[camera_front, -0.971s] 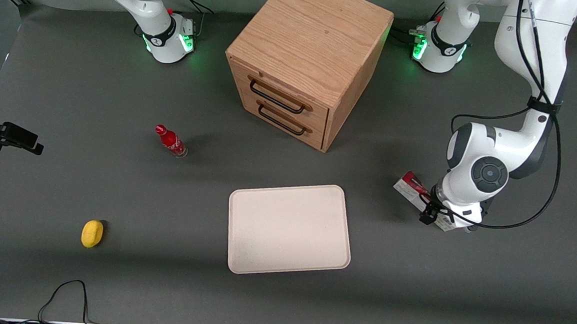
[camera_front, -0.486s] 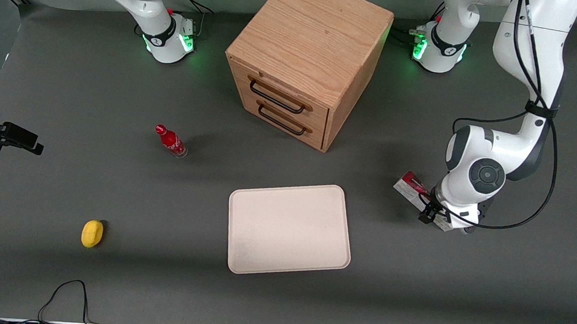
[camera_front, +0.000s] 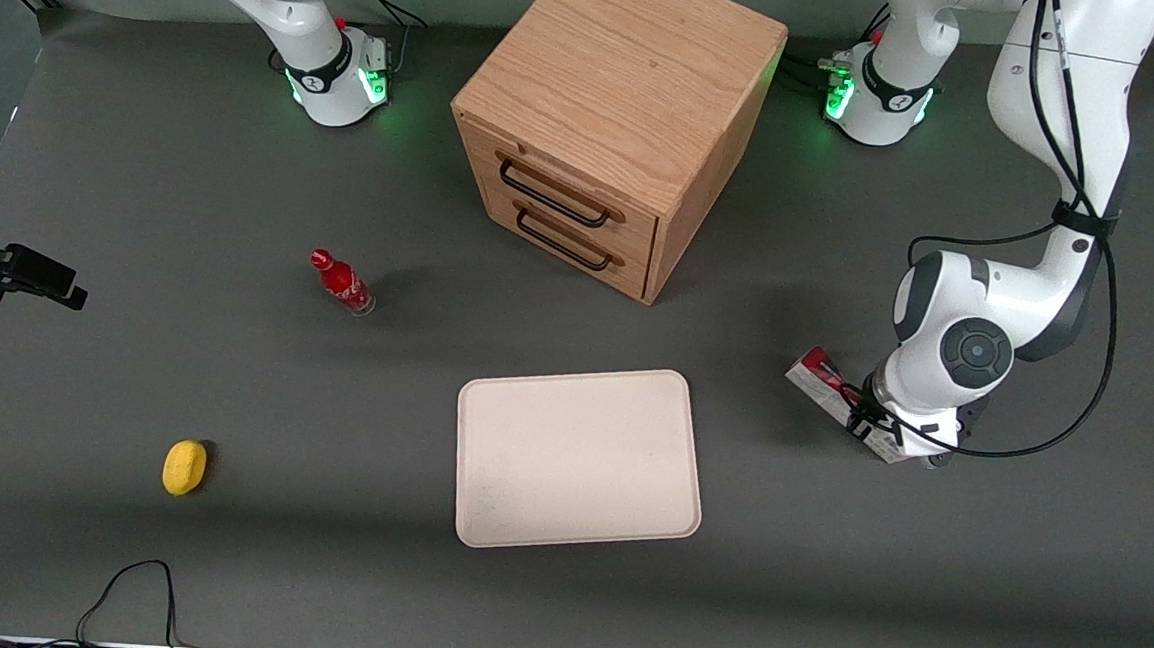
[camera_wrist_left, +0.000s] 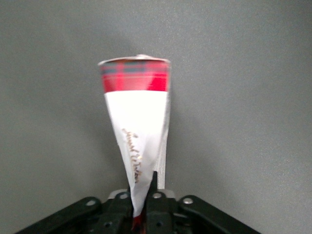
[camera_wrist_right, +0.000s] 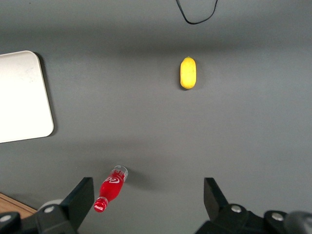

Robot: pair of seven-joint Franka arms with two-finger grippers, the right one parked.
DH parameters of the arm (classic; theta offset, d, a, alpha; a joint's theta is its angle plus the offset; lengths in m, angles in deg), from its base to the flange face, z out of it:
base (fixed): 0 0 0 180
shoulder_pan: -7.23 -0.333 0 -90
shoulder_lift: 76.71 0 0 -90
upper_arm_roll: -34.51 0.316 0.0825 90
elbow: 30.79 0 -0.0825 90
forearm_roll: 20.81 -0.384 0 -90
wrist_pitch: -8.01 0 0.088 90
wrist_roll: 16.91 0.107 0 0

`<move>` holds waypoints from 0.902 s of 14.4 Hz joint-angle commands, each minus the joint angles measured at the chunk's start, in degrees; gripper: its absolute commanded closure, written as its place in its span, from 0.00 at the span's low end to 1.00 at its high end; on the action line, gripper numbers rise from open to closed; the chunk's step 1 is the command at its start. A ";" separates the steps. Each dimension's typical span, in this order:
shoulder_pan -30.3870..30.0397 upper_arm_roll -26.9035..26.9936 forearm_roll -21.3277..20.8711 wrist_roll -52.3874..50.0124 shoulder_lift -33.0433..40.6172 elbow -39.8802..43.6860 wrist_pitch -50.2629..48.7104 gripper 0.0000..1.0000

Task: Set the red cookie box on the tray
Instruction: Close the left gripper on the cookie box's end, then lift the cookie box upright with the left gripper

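Gripper closes beside the tray

I see my gripper [camera_front: 871, 428] close on the red cookie box at the working arm's end.

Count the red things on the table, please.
2. The red cookie box lies toward the working arm's end of the table, beside the tray, with the hand shut on it. The small red bottle stands toward the parked arm's end.

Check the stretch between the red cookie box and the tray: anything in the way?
Nothing visible. The gripper is shut on the red cookie box at the working arm's end; only bare table lies between it and the tray. The cabinet stands farther from the front camera.
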 commanded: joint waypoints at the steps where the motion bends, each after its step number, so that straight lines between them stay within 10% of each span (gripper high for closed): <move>1: 0.00 0.08 -0.53 0.55 2.06 -0.59 -1.66 1.00; 7: -0.17 0.25 0.08 4.40 7.32 5.19 -12.52 1.00; 13: -2.62 0.34 4.38 4.68 9.71 32.76 -43.45 1.00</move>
